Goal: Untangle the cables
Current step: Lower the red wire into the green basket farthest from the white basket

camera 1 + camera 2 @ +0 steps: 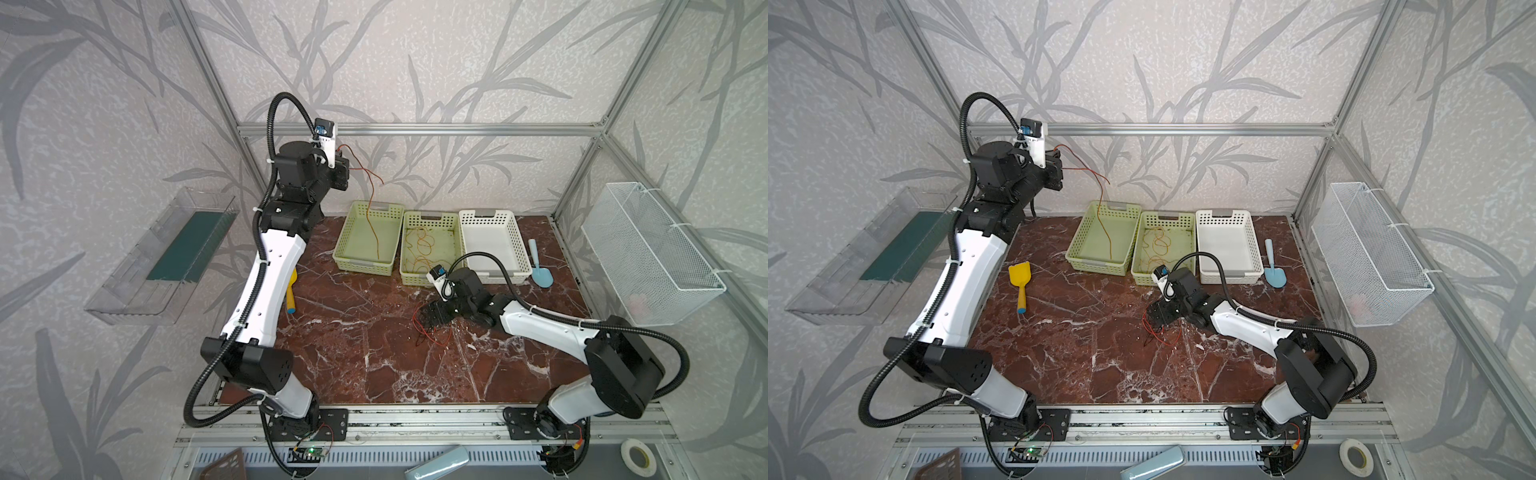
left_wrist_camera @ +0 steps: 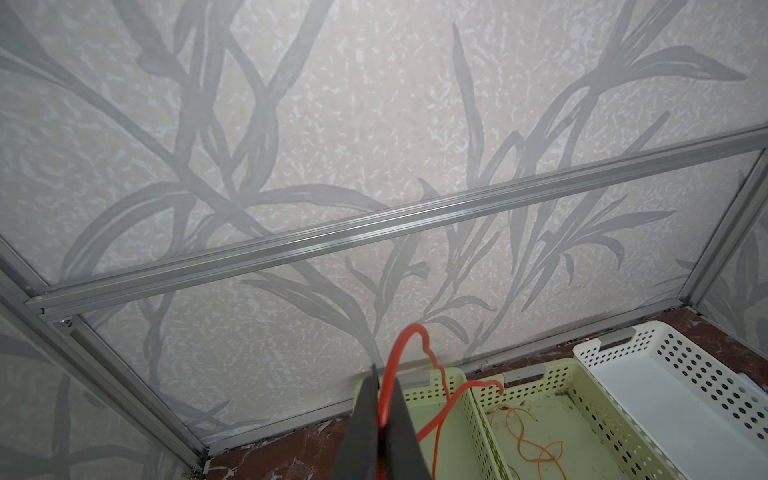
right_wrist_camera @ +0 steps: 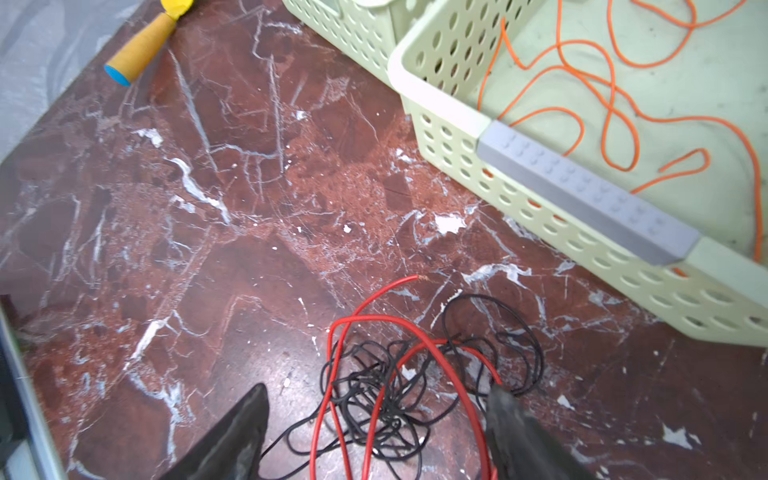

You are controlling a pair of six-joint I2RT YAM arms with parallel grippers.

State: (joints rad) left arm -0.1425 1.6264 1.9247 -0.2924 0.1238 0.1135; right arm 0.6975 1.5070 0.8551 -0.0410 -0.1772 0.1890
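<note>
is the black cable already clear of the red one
No, the black cable lies bunched on the table with loops of the red cable running through and over it.

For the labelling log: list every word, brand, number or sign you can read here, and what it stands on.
None can be read.
Blue label on the left wrist camera: too small.
Faint marks on the grey handle of the middle green basket: blurred, illegible.
</note>
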